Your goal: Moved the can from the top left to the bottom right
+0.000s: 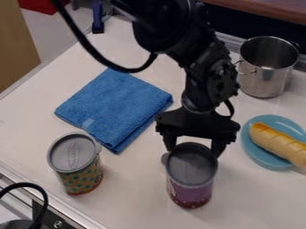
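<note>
I operate black arm (200,62): rounded at top, angular around lower joints. Thick black cable (122,69) loops alongside. My gripper (193,152): black, broad-backed.

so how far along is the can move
Most of the move looks done: the purple can is low in the view, right of centre, nearer the camera than the plate. In hand: the pincer is at the can's rim, though whether it grips is unclear. Left, probably: settle the can if needed, then clear the pincer away.
</note>
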{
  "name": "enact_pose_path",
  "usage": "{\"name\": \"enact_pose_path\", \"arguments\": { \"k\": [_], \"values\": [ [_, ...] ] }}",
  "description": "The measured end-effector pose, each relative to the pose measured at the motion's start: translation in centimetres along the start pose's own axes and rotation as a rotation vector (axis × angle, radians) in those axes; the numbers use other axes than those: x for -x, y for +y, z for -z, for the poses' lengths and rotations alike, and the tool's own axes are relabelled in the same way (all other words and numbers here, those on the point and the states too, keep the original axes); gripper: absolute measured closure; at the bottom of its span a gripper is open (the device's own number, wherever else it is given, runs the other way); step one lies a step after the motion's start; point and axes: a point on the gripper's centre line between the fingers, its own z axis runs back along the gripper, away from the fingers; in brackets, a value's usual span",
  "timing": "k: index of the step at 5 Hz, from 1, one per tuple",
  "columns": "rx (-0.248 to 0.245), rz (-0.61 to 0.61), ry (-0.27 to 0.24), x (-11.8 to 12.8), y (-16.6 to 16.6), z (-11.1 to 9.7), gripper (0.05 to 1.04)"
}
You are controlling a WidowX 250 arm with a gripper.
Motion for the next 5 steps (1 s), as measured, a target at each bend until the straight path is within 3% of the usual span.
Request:
{"name": "enact_pose_path", "arguments": {
  "k": [2,3,4,5],
  "values": [
    [0.035,0.047,-0.024,2.0,0.0,-1.1,0.086],
    [0.047,0.038,-0.040,0.6,0.7,-1.2,0.086],
    [0.076,0.003,-0.143,-2.3,1.5,-2.2,0.086],
    [0.089,-0.035,-0.208,-5.7,2.1,-3.0,0.086]
  ]
}}
